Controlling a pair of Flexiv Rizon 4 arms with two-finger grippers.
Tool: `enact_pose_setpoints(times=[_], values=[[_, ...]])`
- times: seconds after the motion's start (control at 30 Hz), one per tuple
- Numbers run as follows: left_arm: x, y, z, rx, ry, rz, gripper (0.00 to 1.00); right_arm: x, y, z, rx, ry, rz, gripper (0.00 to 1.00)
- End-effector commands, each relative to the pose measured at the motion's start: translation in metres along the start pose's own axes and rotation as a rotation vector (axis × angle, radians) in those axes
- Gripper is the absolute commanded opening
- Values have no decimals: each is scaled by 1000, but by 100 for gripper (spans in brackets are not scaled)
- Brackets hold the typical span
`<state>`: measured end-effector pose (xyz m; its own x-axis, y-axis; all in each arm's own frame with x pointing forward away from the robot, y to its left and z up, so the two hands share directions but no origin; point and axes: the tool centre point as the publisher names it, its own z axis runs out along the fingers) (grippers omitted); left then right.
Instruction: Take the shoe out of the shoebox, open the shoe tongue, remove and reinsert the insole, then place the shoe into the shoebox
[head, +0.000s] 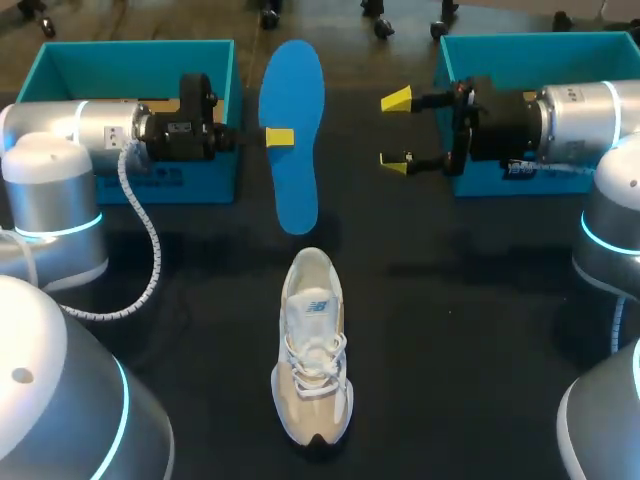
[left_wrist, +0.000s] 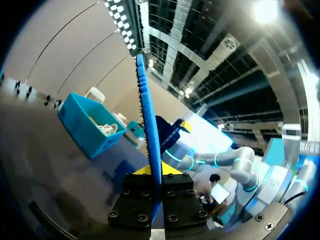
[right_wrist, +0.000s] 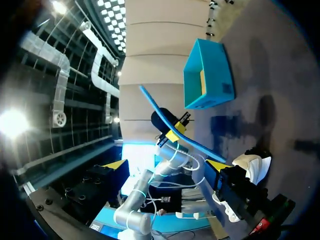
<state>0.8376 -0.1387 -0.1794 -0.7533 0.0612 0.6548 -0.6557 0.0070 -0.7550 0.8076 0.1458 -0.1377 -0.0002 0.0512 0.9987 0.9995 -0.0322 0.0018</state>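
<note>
Nearest the viewer, a beige and white shoe (head: 313, 345) stands upright on its sole on the dark table (head: 460, 360). Its toe points toward the robot and its heel opening faces away. The white laces lie loosely crossed over the tongue. No gripper touches the shoe.

Just beyond the shoe's heel, a bright blue insole (head: 291, 135) is held up off the table. Its length runs straight away from the shoe, and its broad face is turned up toward the head camera. The left gripper (head: 280, 137) comes in from the left of the shoe and pinches the insole at about the middle of its length, both fingers closed on it. In the left wrist view the insole (left_wrist: 150, 115) shows edge-on, a thin blue strip rising from between the fingers.

Beyond the shoe and to its right, the right gripper (head: 397, 131) hangs beside the insole without touching it. Its yellow-tipped fingers are spread wide, with nothing between them.

Farthest from the shoe sit two teal boxes. The left shoebox (head: 215, 60) lies beyond and left of the shoe, under the left arm. The right shoebox (head: 520, 45) lies beyond and right of it, under the right arm.
</note>
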Motion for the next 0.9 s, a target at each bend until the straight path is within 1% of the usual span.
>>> enact_pose_setpoints(times=[0.03, 0.17, 0.2, 0.23, 0.3, 0.33, 0.4, 0.47, 0.5, 0.9], values=[[-2, -1, 0, -47, 4, 646, 0, 0, 1, 2, 1, -2, 0, 100], [-2, -1, 0, -47, 4, 646, 0, 0, 1, 2, 1, -2, 0, 100], [2, 0, 0, -52, 12, 752, 0, 0, 1, 2, 1, -2, 0, 100], [8, -3, -1, -40, 32, 826, 0, 0, 1, 2, 1, -2, 0, 100], [17, -15, -10, 3, 68, 989, 0, 0, 1, 2, 1, -2, 0, 100], [20, -20, -14, 17, 57, 1069, 0, 0, 1, 2, 1, -2, 0, 100], [25, -22, -18, 38, 57, 1345, 0, 0, 1, 2, 1, -2, 0, 100], [30, -16, -23, 48, 50, 1739, 0, 0, 1, 2, 1, -2, 0, 100], [25, -15, -27, 13, 45, 1947, 0, 0, 1, 2, 1, -2, 0, 100], [25, -15, -27, 13, 45, 1947, 0, 0, 1, 2, 1, -2, 0, 100]])
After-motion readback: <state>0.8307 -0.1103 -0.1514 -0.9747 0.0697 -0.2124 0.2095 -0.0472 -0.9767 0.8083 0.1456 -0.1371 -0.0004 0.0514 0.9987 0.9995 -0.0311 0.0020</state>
